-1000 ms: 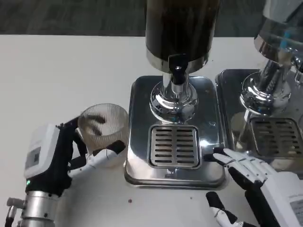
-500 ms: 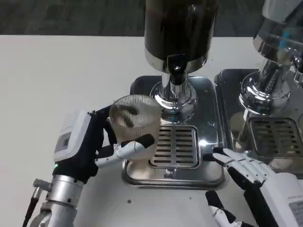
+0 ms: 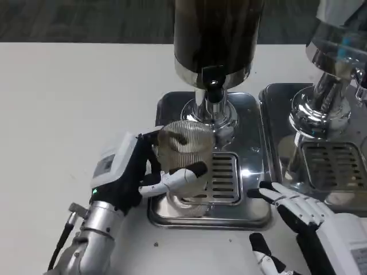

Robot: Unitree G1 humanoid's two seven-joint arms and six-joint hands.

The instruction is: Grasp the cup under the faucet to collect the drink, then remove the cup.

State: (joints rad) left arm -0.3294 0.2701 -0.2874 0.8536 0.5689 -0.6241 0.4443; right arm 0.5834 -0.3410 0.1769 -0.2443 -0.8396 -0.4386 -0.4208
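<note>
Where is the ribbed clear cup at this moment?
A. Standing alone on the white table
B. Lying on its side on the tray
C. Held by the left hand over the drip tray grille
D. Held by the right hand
C: the left hand grips the cup above the drip tray grille, just below the faucet.

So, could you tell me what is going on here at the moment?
The robot's left hand holds a clear ribbed cup over the drip tray of a dark drink dispenser, close to the faucet but slightly left of it. The cup looks empty. The right hand waits open beside the tray, holding nothing.
</note>
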